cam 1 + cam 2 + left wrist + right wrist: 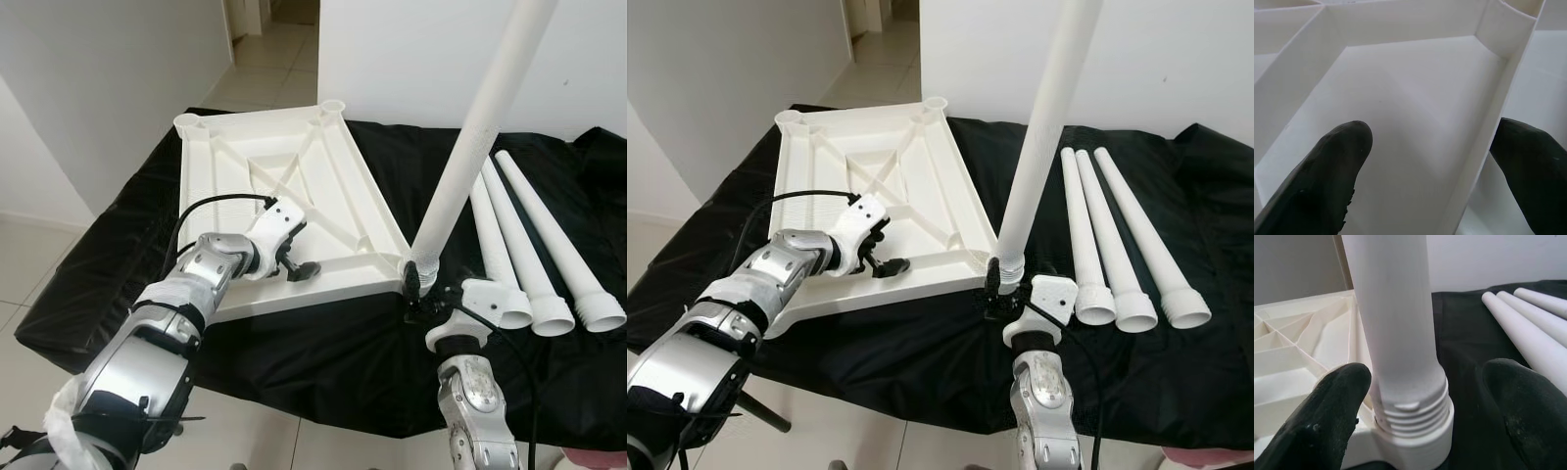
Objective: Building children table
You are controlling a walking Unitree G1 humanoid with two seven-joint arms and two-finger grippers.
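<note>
Right tool [416, 294], fingers apart around a leg [468, 147] being screwed into the tabletop's [284, 186] near-right corner socket, needs further turning, while the tabletop is steadied mid-desk by the spread left tool [299, 264].

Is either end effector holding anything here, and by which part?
The right end effector has a finger on each side of the upright table leg at its threaded base. The left end effector straddles a rib of the tabletop; contact cannot be told.
</note>
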